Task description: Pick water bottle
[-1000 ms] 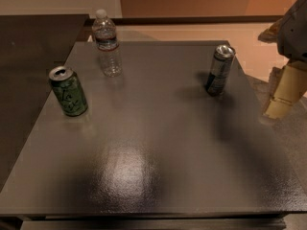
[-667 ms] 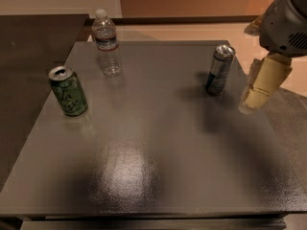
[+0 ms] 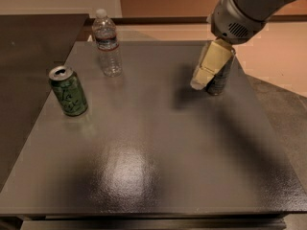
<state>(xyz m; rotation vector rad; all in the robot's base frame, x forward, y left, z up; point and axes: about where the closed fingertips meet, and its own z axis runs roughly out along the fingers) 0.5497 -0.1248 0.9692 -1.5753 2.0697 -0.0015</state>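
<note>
Our tool, a cream-coloured block hanging from a grey rounded arm housing, sits in the upper right of the frame, above the dark grey glossy table. It is spread wide open. Nearest to us, the table's surface carries a pale patch of glare. Farther back, at the left of the frame, a green soda can with a silver top stands upright. Right of centre, a slim dark can stands just behind the tool, which covers its left side. Farthest back, in the upper left, the small clear ribbed plastic water bottle, with a white cap and a blue-red-white label band, stands upright near the table's far edge, well apart from the tool.
</note>
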